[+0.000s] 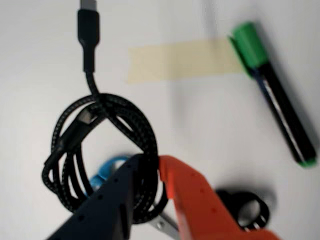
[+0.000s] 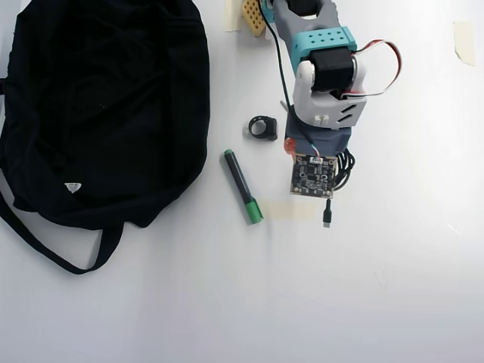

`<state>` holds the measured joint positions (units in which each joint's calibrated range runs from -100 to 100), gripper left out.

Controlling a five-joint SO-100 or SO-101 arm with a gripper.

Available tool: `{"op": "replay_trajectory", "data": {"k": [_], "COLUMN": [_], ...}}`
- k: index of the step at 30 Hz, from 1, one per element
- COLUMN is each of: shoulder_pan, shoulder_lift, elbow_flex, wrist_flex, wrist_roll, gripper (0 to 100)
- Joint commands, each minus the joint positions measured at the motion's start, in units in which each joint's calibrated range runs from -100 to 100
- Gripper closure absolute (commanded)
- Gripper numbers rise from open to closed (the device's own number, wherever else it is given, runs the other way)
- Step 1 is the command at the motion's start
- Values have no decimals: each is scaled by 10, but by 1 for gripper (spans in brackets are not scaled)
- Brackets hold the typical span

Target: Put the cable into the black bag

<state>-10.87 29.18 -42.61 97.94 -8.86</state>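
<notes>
Cable point(image 1: 107, 150), braided black coil, sits pinched between our gripper point(image 1: 150, 167) fingers right of the green-capped marker point(image 2: 243, 187) in the overhead view. Soft black bag point(image 2: 106, 106) lies far left; bare white table point(image 2: 393, 287) surrounds us.

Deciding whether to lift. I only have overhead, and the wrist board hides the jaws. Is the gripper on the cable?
Observer: Yes. In the wrist view the gripper is closed on the right side of the cable coil.
Operator: One strand or several?
Observer: Several strands sit between the orange finger and the dark finger.
Operator: Anything under the coil?
Observer: A light blue object shows through the loop. I cannot tell whether it touches the coil.
</notes>
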Motion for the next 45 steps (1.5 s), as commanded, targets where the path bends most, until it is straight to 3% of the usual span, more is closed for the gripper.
{"op": "replay_trajectory", "data": {"k": [1,18,28,40,45], "shoulder_pan": [27,162,276,502,605], "shoulder_lift": [-90,-284,-327,-314,-268], "elbow_flex": [51,273,324,314,312], "wrist_flex": [16,16,15,8,-90], "wrist_roll": [4,4,4,35,57], "gripper": [98,98,98,98,98]}}
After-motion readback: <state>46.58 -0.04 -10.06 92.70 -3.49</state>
